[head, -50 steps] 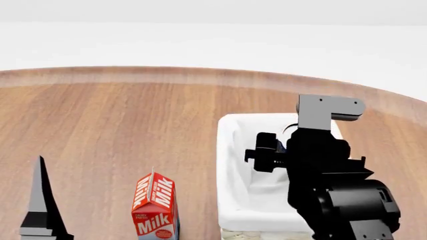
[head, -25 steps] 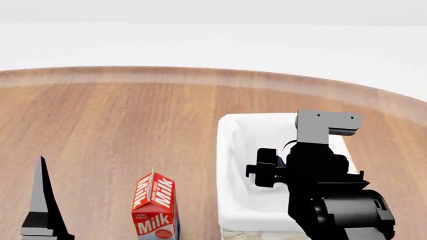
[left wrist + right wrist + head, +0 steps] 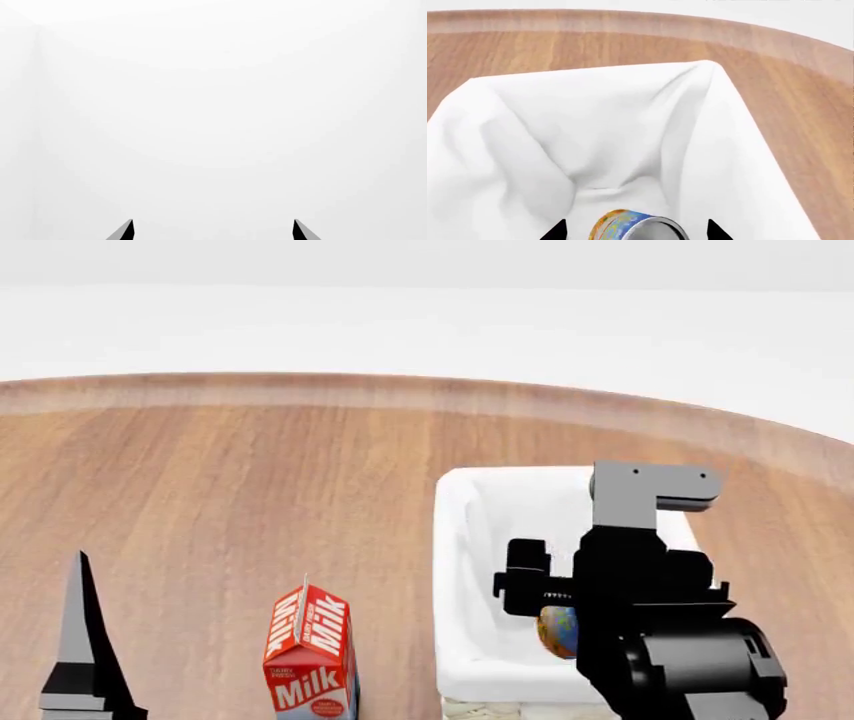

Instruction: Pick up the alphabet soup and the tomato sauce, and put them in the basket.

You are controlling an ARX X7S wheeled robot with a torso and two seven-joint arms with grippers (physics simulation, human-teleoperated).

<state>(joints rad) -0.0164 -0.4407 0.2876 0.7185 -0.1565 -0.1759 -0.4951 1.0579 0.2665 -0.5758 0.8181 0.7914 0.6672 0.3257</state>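
Note:
The alphabet soup [image 3: 634, 228], a blue-labelled can with yellow and orange print, is falling, tilted, inside the basket [image 3: 507, 115]. My right gripper [image 3: 636, 229] hovers over it, open, with its dark fingertips [image 3: 558, 229] on either side of the can and apart from it. From the head, the alphabet soup [image 3: 557, 630] peeks out under my right arm [image 3: 654, 620], low in the basket [image 3: 461, 540]. My left gripper [image 3: 213, 229] is open and faces blank white; only one finger [image 3: 83, 640] of it shows from the head. The tomato sauce is out of view.
A red and white milk carton [image 3: 310, 650] stands left of the basket. The round wooden table [image 3: 267, 470] stretches back to its curved far edge.
My right arm sank a little into the basket. The alphabet soup, hidden behind the arm before, now shows free below the open fingers. The left arm has not moved.

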